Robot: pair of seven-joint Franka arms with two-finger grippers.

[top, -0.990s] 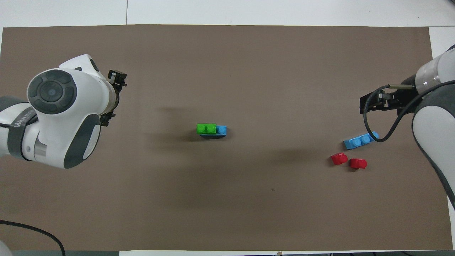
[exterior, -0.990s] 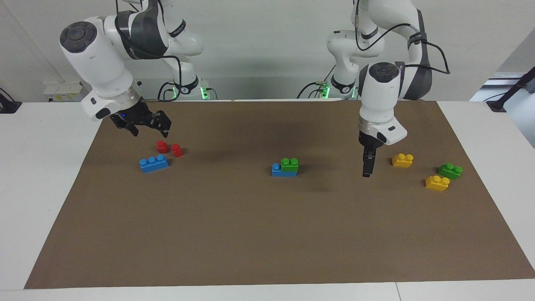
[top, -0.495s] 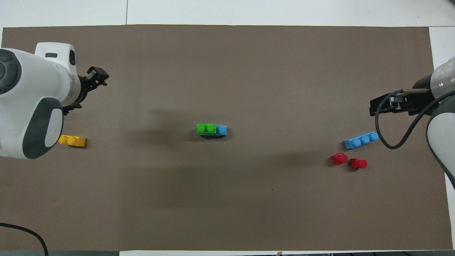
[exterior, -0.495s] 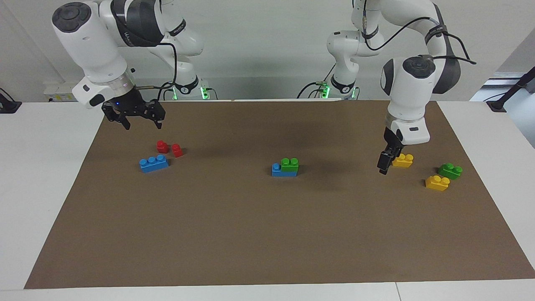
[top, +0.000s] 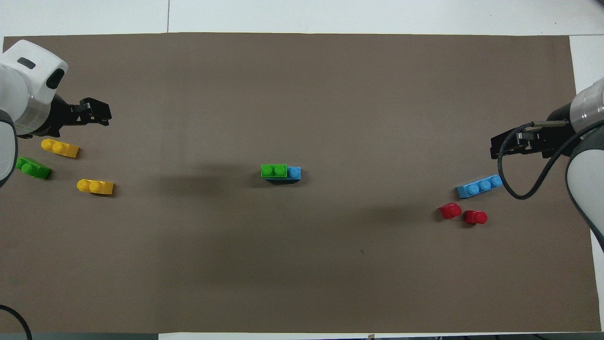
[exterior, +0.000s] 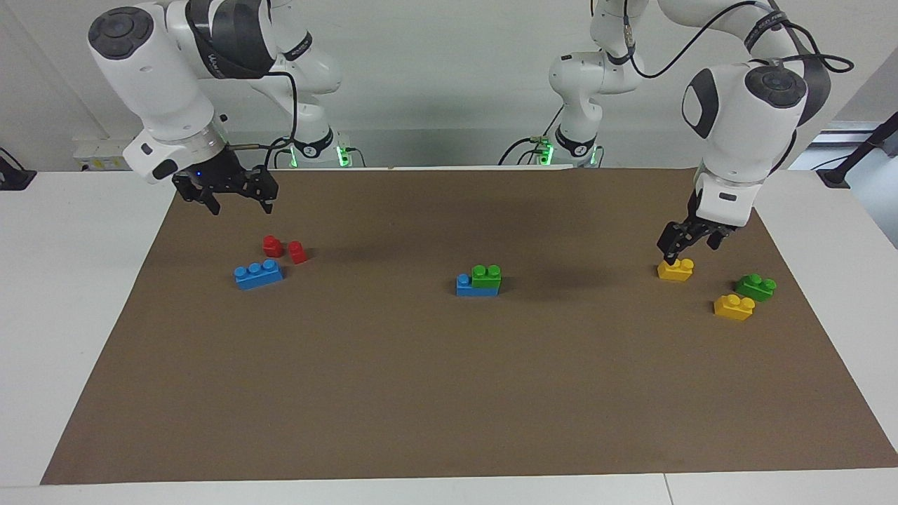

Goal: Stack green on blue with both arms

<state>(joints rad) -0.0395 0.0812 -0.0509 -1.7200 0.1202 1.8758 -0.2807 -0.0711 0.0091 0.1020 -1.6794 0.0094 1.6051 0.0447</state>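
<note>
Green brick (exterior: 486,275) already sits on blue brick (exterior: 477,286); left gripper (exterior: 691,242) and right gripper (exterior: 228,196) hang spread, holding nothing.

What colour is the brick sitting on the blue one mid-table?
Bright green brick, covering two of the blue brick's studs; clearest in the overhead view.

A brown mat (exterior: 449,393) (top: 302,264) covers most of the white table (exterior: 70,280) (top: 377,14). Two small red pieces (exterior: 284,249) (top: 462,213) lie side by side, just apart, near the mat's edge at the right arm's end. Two yellow two-stud bricks (exterior: 675,268) (top: 59,148) sit apart near the edge at the left arm's end.
</note>
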